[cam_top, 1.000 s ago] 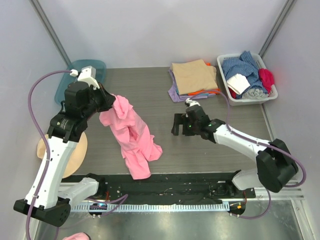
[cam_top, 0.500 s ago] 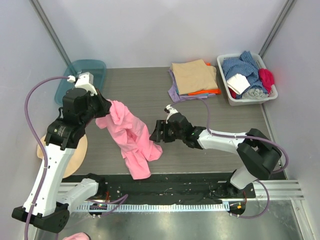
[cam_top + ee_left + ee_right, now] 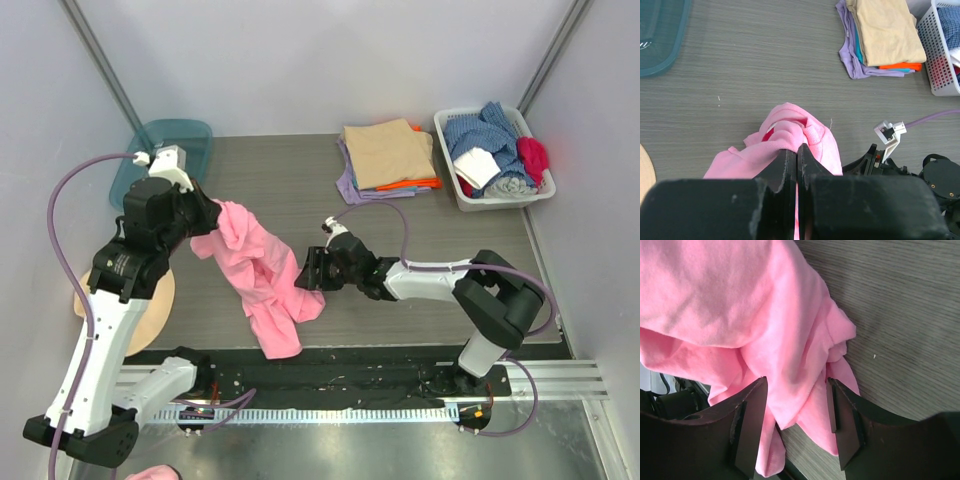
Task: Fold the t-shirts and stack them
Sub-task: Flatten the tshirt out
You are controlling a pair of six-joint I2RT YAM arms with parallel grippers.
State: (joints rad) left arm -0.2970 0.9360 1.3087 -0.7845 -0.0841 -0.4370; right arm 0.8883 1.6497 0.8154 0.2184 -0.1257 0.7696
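Left of centre, a limp bright pink cloth t-shirt [image 3: 262, 280] droops onto the grey counter [image 3: 300, 180], pinched in the closed left hand [image 3: 796, 152]; the half-open right hand [image 3: 795, 390] straddles its light, floppy edge, likely the best hold.

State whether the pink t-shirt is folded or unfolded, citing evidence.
Unfolded: the pink t-shirt hangs bunched from the left gripper, its lower part crumpled on the table.

From my feed I see a dark grey wood-grain desk [image 3: 300, 170] boxed in by plain pale walls [image 3: 320, 60], slanted metal posts [image 3: 100, 65] in the back corners, evenly lit.
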